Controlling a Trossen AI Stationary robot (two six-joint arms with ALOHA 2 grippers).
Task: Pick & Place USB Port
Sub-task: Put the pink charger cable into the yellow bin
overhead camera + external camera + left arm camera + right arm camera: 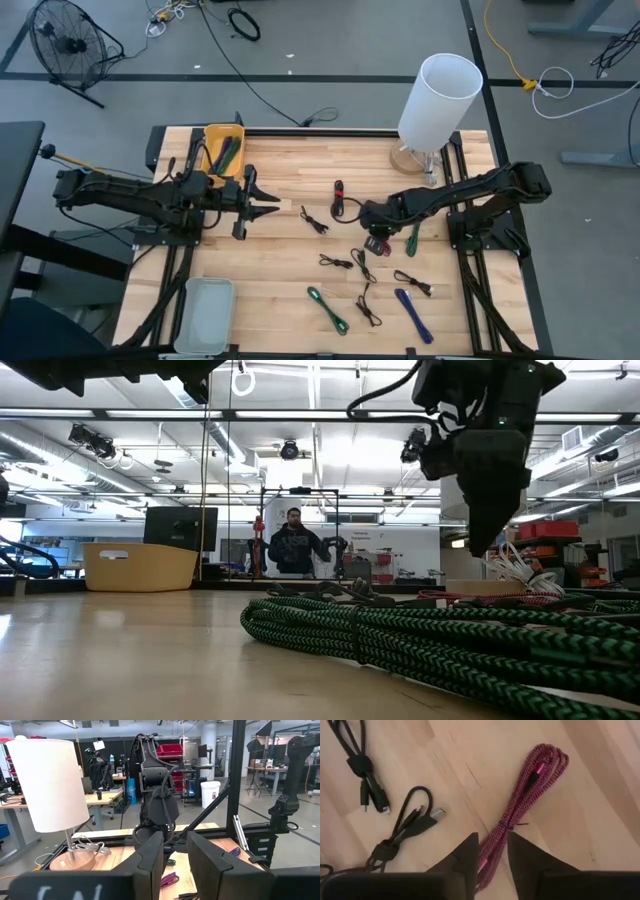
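Observation:
Several bundled USB cables lie on the wooden table point(280, 260). A magenta braided one point(520, 805) lies flat right under my right gripper point(492, 852). That gripper point(375, 240) points steeply down and hangs a little above the table point(485, 540). It is open, and its fingertips stand over the two sides of the cable's near end without touching it. Black cables point(402, 832) lie beside the magenta one. My left gripper point(262, 205) waits at the table's left, level, open, with nothing between its fingers point(175, 860).
A yellow bin point(222, 150) holding cables stands at the far left, and a pale tray point(205, 315) at the near left. A white lamp point(438, 100) stands at the far right. Green point(328, 308), blue point(413, 312) and black point(315, 222) cables are scattered mid-table. A person point(293, 545) stands beyond the table.

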